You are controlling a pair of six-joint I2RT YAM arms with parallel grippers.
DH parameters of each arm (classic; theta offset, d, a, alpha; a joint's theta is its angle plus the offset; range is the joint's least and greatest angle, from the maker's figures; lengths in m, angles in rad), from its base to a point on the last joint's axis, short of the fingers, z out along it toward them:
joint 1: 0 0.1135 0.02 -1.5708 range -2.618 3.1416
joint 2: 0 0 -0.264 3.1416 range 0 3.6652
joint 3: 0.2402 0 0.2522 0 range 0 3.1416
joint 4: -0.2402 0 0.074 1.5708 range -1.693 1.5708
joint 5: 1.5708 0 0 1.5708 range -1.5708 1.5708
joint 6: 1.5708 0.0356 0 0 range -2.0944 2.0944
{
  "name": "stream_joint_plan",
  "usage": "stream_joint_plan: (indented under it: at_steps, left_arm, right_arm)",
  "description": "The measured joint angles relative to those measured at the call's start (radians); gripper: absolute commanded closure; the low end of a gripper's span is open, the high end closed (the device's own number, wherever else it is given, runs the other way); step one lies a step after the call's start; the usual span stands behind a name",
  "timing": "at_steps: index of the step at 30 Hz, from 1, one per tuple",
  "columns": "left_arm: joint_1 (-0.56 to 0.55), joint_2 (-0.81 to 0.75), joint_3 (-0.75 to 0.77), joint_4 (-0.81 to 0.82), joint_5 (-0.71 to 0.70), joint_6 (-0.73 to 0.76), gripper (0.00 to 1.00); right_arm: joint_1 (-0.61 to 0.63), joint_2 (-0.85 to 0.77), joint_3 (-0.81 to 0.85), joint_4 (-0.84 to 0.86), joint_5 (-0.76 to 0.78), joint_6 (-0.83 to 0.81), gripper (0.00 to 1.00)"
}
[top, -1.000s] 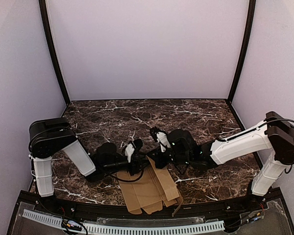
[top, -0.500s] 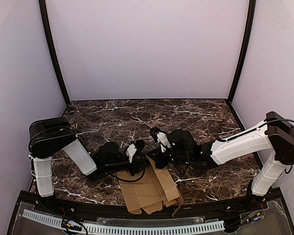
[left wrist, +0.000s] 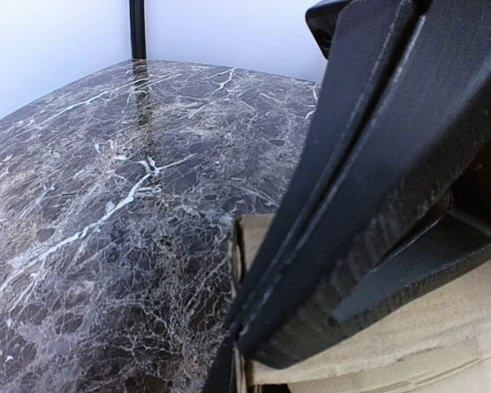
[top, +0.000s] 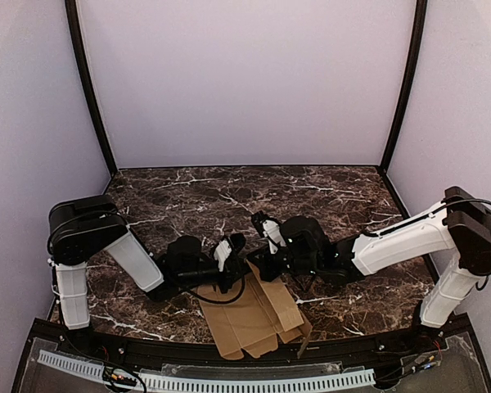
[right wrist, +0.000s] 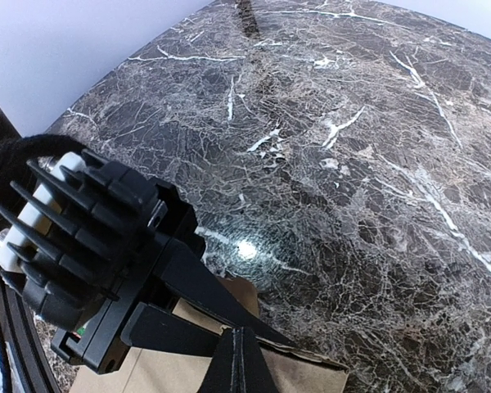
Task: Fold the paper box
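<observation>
Starting nearest the arm bases: the paper box (top: 245,319) — a partly folded die-cut sheet of plain brown thin card, its far end held up off the worktop (top: 188,196), with notched tabs along its near side and one right-hand flap apparently lifted a little. Spread below and behind both sets of jaws, on their base side. Crease lines running from the jaws back toward the near edge, slanting rightward, so the long axis pointing more or less away from the fingertips.

Far edge of the sheet right at the tips. Left jaws closed at its far left corner, a sliver of card seemingly pinched between them in the left wrist view. Right jaws pressed flat together at the far tip just beside — any hold on the card not readable. Neither arm clearly nearer, the tips almost meeting over the same edge.

Likely next: the right jaws opening and drawing away to the right, the left staying at the card. Beyond the jaws, dark white-veined marble out to the back wall.
</observation>
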Motion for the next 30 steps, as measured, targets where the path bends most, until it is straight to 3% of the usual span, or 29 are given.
stream_joint_plan:
  at_steps: [12, 18, 22, 26, 30]
  left_arm:
    - [0.000, 0.000, 0.003, -0.006, -0.004, 0.000, 1.00]
    - [-0.001, -0.003, 0.002, -0.006, -0.048, 0.012, 1.00]
    - [-0.001, -0.024, -0.021, -0.008, -0.103, 0.020, 1.00]
    - [-0.001, -0.060, -0.044, -0.034, -0.184, 0.021, 1.00]
    - [-0.004, -0.110, -0.071, -0.050, -0.297, 0.020, 1.00]
  right_arm:
    - [0.000, -0.008, -0.001, -0.011, 0.007, 0.007, 1.00]
    - [0.000, -0.061, -0.006, -0.087, 0.023, 0.008, 0.86]
    - [0.000, -0.130, -0.017, -0.158, 0.041, 0.005, 0.82]
    - [0.000, -0.218, -0.019, -0.221, 0.060, -0.001, 0.83]
    - [0.000, -0.300, -0.021, -0.282, 0.078, 0.000, 0.92]
